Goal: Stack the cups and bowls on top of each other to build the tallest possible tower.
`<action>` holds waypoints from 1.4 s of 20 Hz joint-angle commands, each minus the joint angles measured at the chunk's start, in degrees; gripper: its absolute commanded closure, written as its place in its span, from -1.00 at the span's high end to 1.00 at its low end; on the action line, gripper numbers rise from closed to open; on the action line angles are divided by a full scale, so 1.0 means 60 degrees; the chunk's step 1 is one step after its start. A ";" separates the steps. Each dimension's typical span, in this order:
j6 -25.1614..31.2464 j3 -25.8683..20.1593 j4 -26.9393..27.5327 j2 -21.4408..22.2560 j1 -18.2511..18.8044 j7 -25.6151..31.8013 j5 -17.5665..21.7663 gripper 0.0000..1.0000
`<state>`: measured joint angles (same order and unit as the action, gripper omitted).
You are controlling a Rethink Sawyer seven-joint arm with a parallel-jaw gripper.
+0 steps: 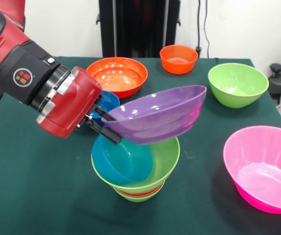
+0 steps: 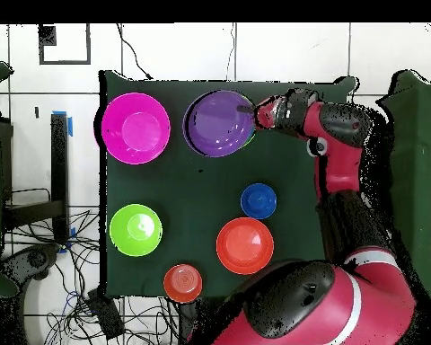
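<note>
A: Front view? B: Gripper [image 1: 102,125] pinches the glossy purple plastic bowl [image 1: 155,116] by its rim, tilted above the tower [image 1: 136,169] of green, orange and blue bowls, probably for stacking

A: Overhead? B: Purple bowl [image 2: 218,124] hides the tower; wide pink bowl [image 2: 136,128] sits just beside

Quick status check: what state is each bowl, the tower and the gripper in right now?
Purple bowl: gripped at its rim, tilted above the tower.
Tower: upright, blue bowl tilted inside.
Gripper: shut on purple bowl.
Pink bowl: upright, loose.
Green bowl: upright, loose.
</note>
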<state>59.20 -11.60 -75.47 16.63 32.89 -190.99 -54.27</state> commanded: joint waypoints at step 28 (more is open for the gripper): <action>0.1246 0.1687 -0.0039 -0.0191 -0.0206 -0.1233 0.1912 -1.00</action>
<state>66.14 -3.61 -74.17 16.09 32.62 -193.63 -48.46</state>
